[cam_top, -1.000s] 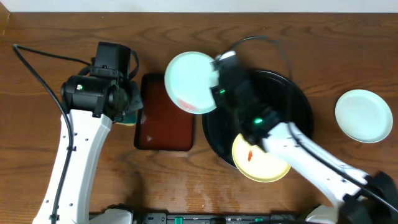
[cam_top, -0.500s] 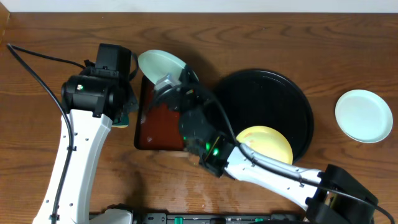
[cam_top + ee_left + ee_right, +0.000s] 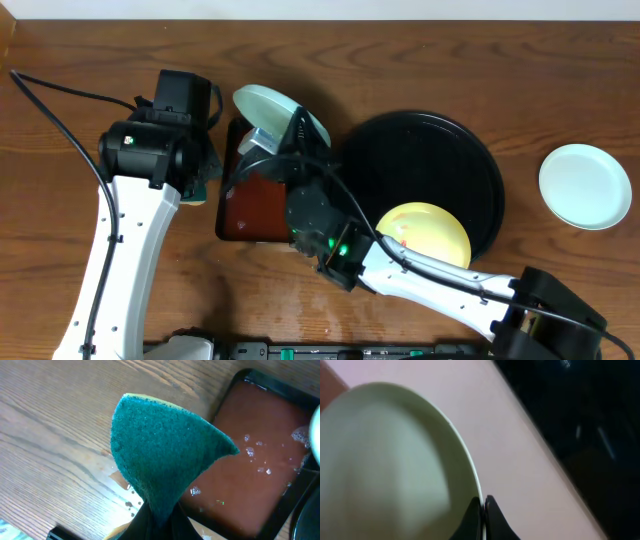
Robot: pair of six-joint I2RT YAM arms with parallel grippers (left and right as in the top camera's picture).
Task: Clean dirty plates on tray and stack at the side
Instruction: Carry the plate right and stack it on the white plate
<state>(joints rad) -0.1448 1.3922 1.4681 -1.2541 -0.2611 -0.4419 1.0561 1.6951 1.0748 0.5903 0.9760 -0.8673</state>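
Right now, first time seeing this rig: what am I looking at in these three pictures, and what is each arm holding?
Two robot arms work at a wooden table, each ending in a two-finger gripper. The wide picture looks straight down from a fixed camera above the table. The other two come from small cameras on the wrists, so each shows its own fingers at the bottom edge.

The left gripper is shut on a green sponge, next to a reddish-brown rectangular tray with droplets on it. The right gripper pinches the rim of a mint plate and holds it tilted above that tray's far end.

Also on the table are a round black tray with a yellow plate on it, and a second mint plate off to the right.
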